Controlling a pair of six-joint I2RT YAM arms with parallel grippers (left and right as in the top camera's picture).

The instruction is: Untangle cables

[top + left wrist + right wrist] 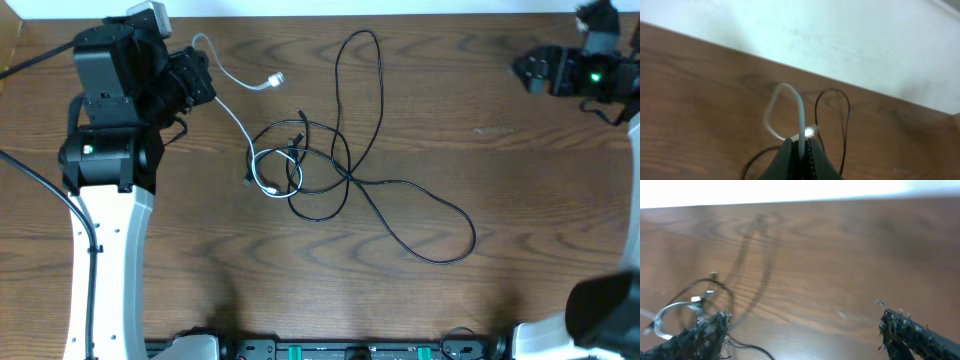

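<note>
Left gripper (801, 148) pinched tight on thin white cable (271, 82) at table (540, 200) left rear. Its plug lies free; its small loop overlaps black cable (349, 176) coils mid-table (long loose loops sprawl right). Right gripper (805, 325) spread wide, empty, far right.

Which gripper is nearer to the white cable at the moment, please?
Left. The left gripper is shut on the white cable, pinching a strand between its fingertips. The right gripper hangs open far off to the right, well clear of it.
</note>
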